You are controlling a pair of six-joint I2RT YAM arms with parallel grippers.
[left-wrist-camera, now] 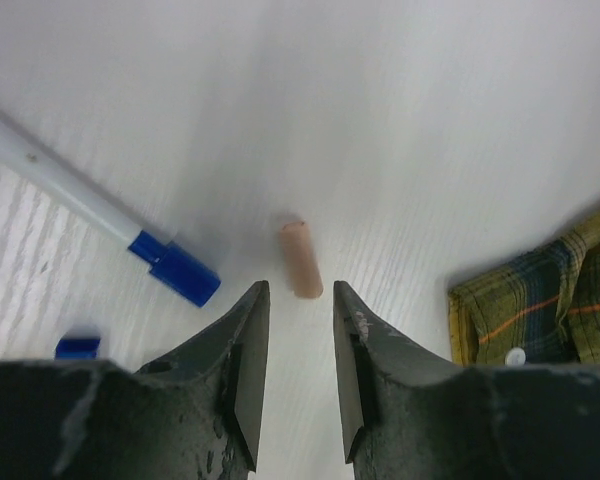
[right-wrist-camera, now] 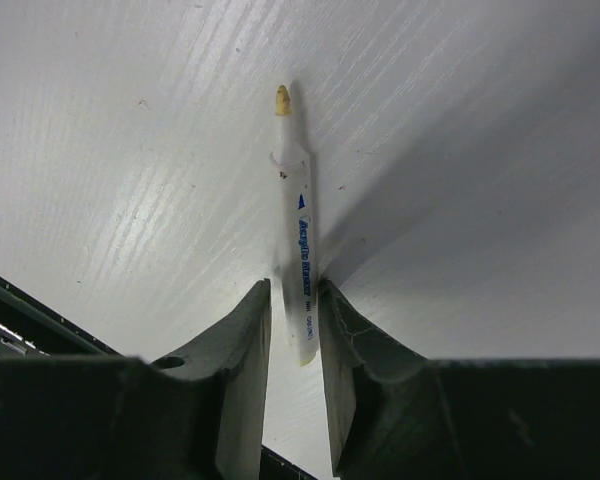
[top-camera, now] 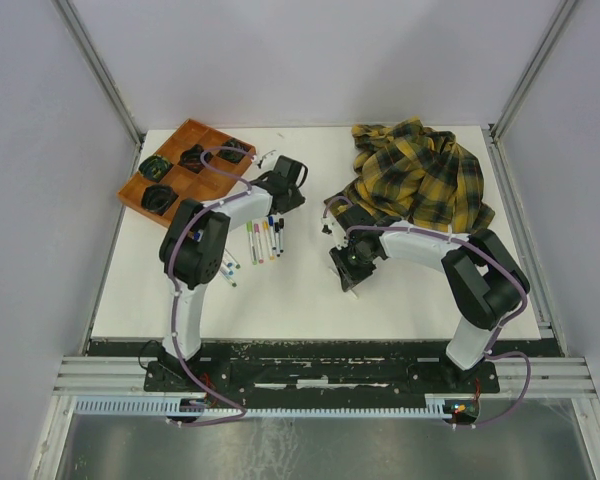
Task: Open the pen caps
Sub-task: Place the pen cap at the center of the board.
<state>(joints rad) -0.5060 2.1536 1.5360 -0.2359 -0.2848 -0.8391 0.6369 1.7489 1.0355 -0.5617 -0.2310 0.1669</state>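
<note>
Left fingers [left-wrist-camera: 242, 345] stand apart, holding nothing. A peach cap [left-wrist-camera: 300, 258] lies on the bench [left-wrist-camera: 400, 120] just past their tips at centre frame, with a blue-capped marker [left-wrist-camera: 175, 272] to its left. Right fingers [right-wrist-camera: 242, 350] flank an uncapped marker barrel [right-wrist-camera: 300, 250], yellow nib bare; cannot tell whether they press it. Risk: the round cap or barrel rolls toward the plaid shirt [left-wrist-camera: 540, 300] — or the nib smears the bench if set down carelessly.
</note>
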